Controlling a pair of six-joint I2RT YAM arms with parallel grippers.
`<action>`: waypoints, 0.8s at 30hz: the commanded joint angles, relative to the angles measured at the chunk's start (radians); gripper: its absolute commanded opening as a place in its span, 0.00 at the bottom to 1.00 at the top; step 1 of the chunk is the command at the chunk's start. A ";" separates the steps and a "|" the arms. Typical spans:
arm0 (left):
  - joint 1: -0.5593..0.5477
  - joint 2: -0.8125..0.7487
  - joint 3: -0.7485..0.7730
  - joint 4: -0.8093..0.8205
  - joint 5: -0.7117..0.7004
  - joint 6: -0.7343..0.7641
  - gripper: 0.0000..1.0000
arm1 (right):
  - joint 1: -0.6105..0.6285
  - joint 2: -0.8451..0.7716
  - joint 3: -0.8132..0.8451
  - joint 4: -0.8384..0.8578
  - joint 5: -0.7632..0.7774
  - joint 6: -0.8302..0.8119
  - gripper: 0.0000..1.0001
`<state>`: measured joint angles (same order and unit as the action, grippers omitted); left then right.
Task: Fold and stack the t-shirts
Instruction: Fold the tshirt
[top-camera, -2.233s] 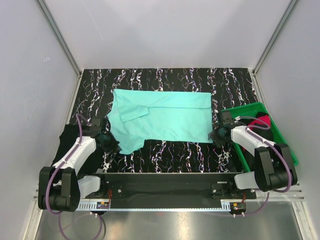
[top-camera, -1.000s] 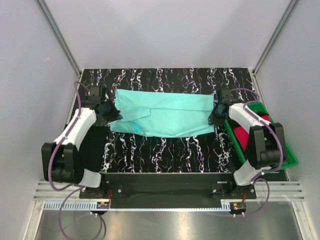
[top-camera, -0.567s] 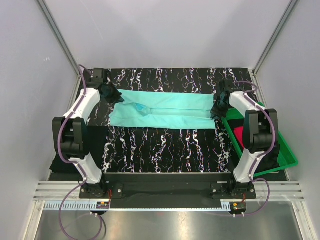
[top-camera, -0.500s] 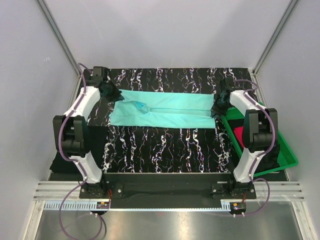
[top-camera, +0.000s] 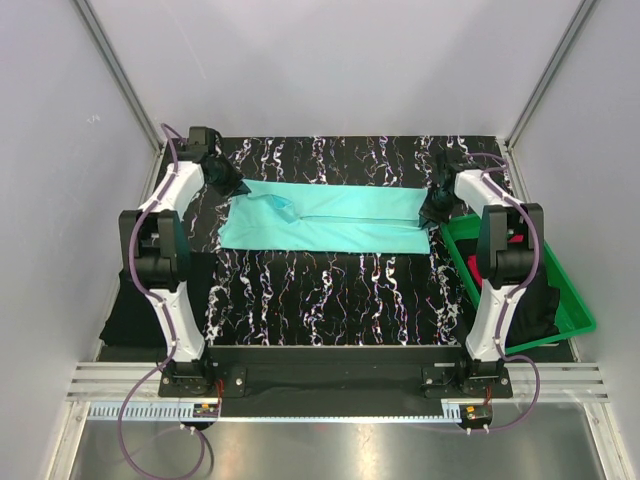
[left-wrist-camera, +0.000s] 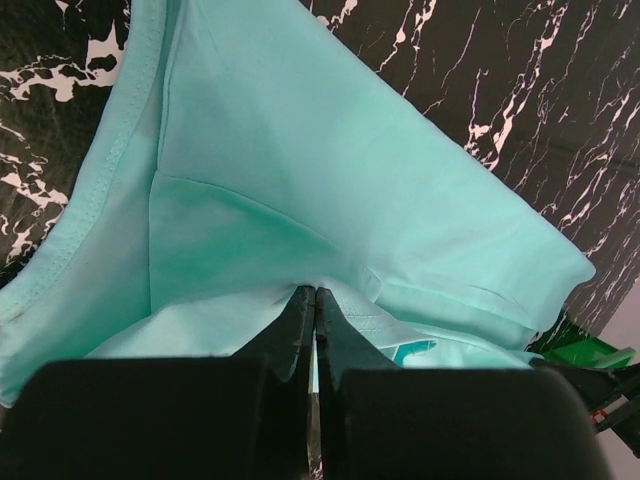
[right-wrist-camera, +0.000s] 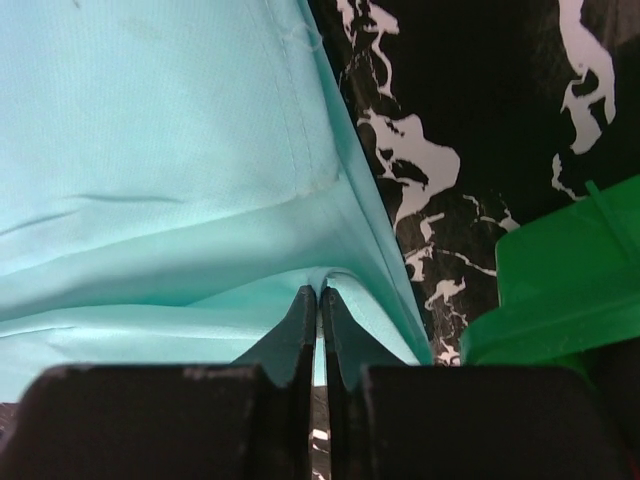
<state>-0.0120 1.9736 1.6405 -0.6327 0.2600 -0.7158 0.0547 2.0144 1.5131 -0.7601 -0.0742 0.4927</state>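
Note:
The turquoise-mint t-shirt (top-camera: 325, 218) lies folded over as a long band across the far half of the black marbled mat (top-camera: 330, 290). At the band's far left corner my left gripper (top-camera: 236, 186) is shut on the cloth, with its jaws pinching a fold (left-wrist-camera: 315, 290). My right gripper (top-camera: 430, 204) is shut on the middle of the band's right end (right-wrist-camera: 318, 290) in the same way. A red-pink t-shirt (top-camera: 476, 268) lies in the green tray. A black t-shirt (top-camera: 132, 310) lies at the near left.
The green tray (top-camera: 572, 305) stands at the right edge of the mat, close beside my right arm, and also holds dark cloth (top-camera: 540, 305). White walls close in the table on the left, back and right.
Both grippers carried the shirt's near edge away from me, in to the middle, folding the shirt into a narrow band. Both arms now reach far back.

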 joint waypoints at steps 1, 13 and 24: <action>0.007 0.013 0.068 0.028 0.036 -0.008 0.00 | -0.013 0.018 0.068 -0.021 -0.021 -0.017 0.02; 0.032 0.079 0.113 0.030 0.062 -0.013 0.00 | -0.018 0.083 0.139 -0.050 -0.030 -0.016 0.02; 0.030 0.134 0.193 0.030 0.084 -0.027 0.00 | -0.024 0.115 0.177 -0.067 -0.019 -0.017 0.02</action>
<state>0.0170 2.0884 1.7821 -0.6327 0.3122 -0.7345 0.0425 2.1143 1.6424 -0.8131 -0.0967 0.4919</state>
